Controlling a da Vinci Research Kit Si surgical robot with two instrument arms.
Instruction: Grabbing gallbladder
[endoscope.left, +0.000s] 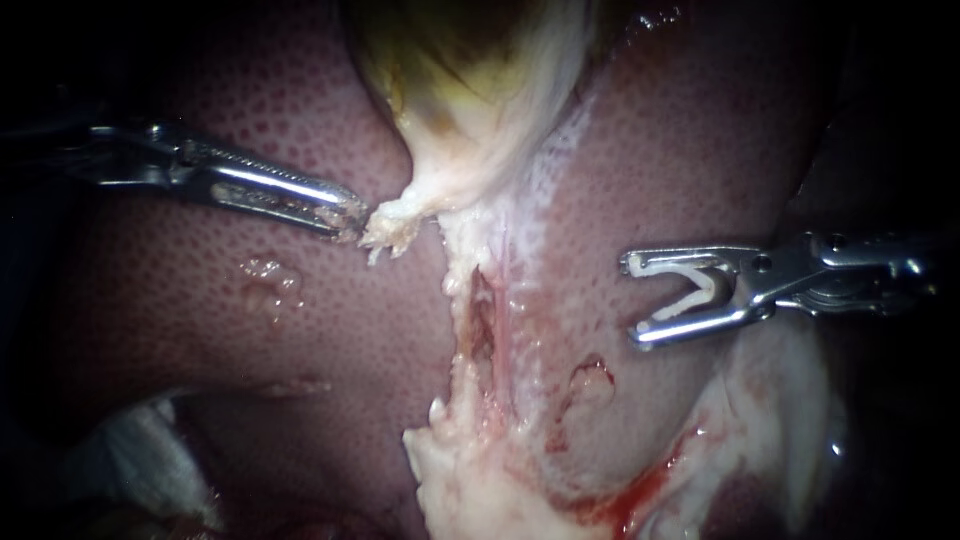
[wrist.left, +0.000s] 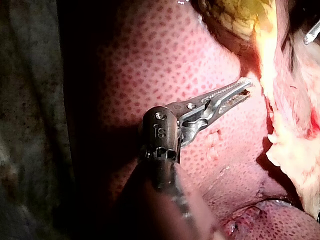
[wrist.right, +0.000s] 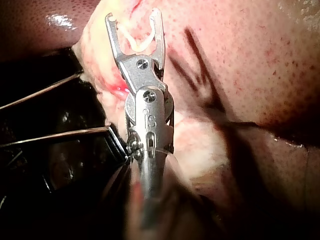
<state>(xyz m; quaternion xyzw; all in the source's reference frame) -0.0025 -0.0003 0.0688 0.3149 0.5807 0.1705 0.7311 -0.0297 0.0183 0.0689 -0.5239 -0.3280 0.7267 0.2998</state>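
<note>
Background: dark surroundings close in on the left and right edges of the endoscope view, with the mottled red-brown liver (endoscope.left: 150, 300) filling the field between them.
Gallbladder: the gallbladder (endoscope.left: 470, 90) lies at the far middle of the field, yellow-green and pale. It narrows toward the near side into a frayed white tag (endoscope.left: 385, 232) that points left.
Left instrument: the left instrument (endoscope.left: 350, 215) comes in from the left across the liver. Its jaws are drawn narrow and reach up to the frayed white tag with their very tips. In its own wrist view (wrist.left: 246, 87) only a sliver of gap shows near the tips, with the gallbladder (wrist.left: 240, 15) ahead of them.
Right instrument: the right instrument (endoscope.left: 632, 298) comes in from the right, well apart from the gallbladder. Its jaws stand wide, and an open white clip (endoscope.left: 700, 295) is seated between them with a leg along each jaw. Its wrist view (wrist.right: 133, 15) shows the same spread, with the white clip (wrist.right: 137, 42) touching both jaws.
Raw tissue: a pale, ragged strip (endoscope.left: 480, 470) runs from the gallbladder's neck toward the near edge, between the two instruments.
Blood: a red smear (endoscope.left: 640, 495) lies at the near right, beside the strip.
Liver surface: a small glistening patch (endoscope.left: 268, 275) sits just near of the left instrument.
Near left corner: white cloth-like material (endoscope.left: 140, 450) shows beyond the liver's edge.
</note>
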